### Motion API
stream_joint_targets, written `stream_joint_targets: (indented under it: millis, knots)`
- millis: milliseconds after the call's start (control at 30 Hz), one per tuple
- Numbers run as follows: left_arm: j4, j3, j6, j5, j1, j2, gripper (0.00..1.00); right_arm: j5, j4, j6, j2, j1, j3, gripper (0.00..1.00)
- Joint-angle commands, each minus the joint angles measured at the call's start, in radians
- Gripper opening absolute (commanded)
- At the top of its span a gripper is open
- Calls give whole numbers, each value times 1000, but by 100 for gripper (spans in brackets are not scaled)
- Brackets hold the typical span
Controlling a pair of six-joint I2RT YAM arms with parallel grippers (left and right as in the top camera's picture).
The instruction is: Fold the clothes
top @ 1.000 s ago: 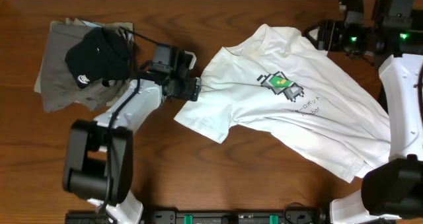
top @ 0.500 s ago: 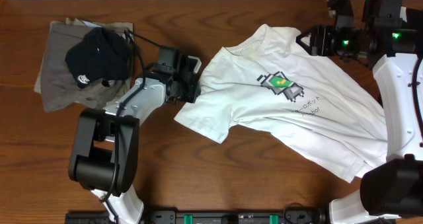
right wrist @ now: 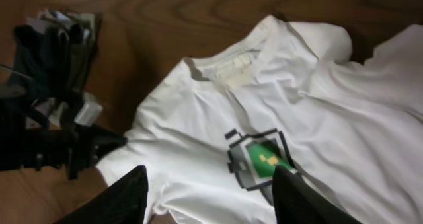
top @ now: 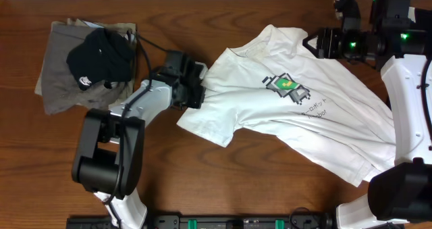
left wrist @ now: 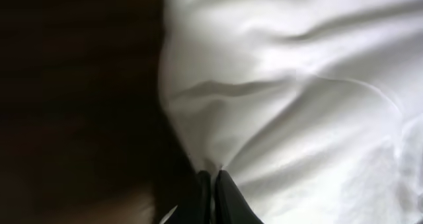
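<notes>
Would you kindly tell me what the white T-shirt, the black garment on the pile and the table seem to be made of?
White T-shirt: soft matte knit, likely cotton; it puckers where the left gripper pinches its edge.
Black garment: limp matte fabric, fibre unclear; it slumps in folds.
Table: brown wood or wood-look laminate, grain lines showing.
</notes>
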State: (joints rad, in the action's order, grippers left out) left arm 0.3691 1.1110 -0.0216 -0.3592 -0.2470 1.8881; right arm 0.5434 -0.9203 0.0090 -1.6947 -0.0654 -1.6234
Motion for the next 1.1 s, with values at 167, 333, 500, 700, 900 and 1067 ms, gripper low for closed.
stream_joint_targets:
  millis: [167,333,500,700,900,1067]
  knots:
    - [180,6,204,387,226,-156,6,-178,-65,22,-8,7,6,61]
    - [281,6,203,403,338,-211,6,-256,-48,89,-39,7,64,58]
    - [256,6,86,164,343,-224,7,-273,12,133,-74,5,150,52]
    - [191,6,-108,-52,235,-211,50,-248,39,131,-75,6,172,57]
    - [117,6,-125,-52,128,-134,57,-211,31,106,-75,6,172,59]
    - [90,6,-125,-52,100,-35,57,-209,29,106,-75,6,172,59]
